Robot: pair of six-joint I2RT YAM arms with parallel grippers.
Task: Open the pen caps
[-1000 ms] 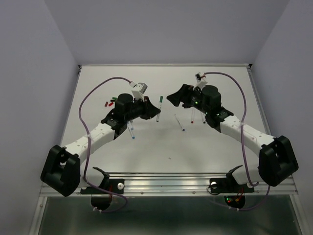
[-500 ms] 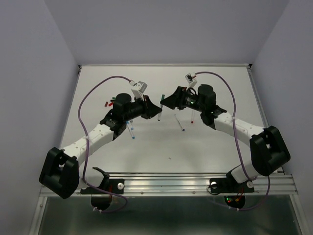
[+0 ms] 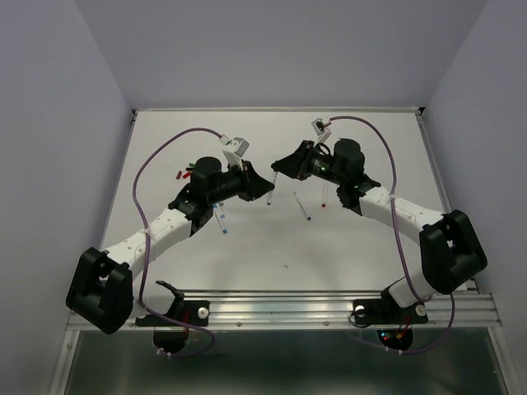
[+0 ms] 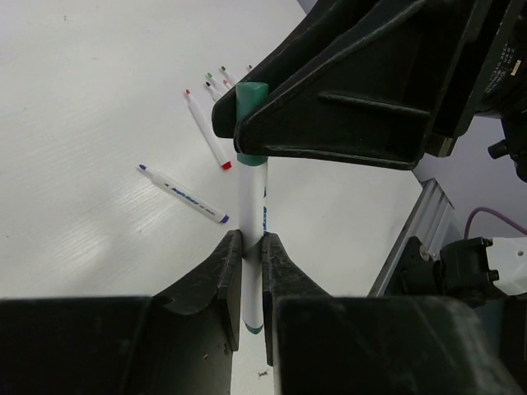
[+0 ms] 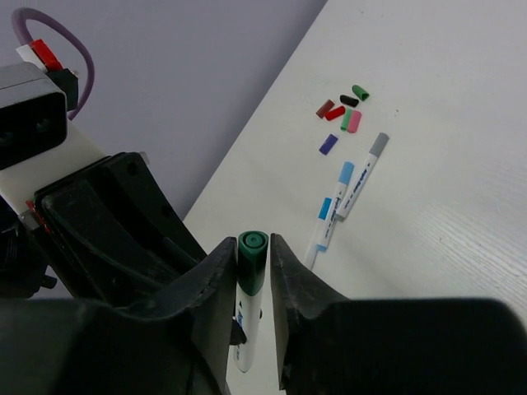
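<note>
Over the last second the right gripper (image 5: 252, 259) has swung in toward the left one and its jaws have narrowed from wide open down to the width of a cap. They now flank the green cap (image 5: 252, 262), one finger (image 5: 216, 276) against each side, with no more than a sliver of gap showing in the right wrist view.

The left gripper (image 4: 251, 247) has not shifted. Its jaws are clamped tight on the white barrel of the green pen (image 4: 252, 210), around the middle, well clear of the pen's green tail end. The pen is held off the table (image 3: 247, 247), with its capped end pointing into the right gripper, and the cap is still seated on the barrel.

Behind the left gripper, a cluster of loose caps (image 5: 342, 111) lies on the table: green, black, maroon, red and pink, with a purple cap (image 5: 328, 144) just apart from them. Near these lie a grey-ended pen (image 5: 362, 177) and two light-blue-ended pens (image 5: 329, 216) side by side. Under the right gripper, a red-tipped pen (image 4: 206, 130) and a blue-tipped pen (image 4: 183, 194) lie uncapped on the table.
</note>
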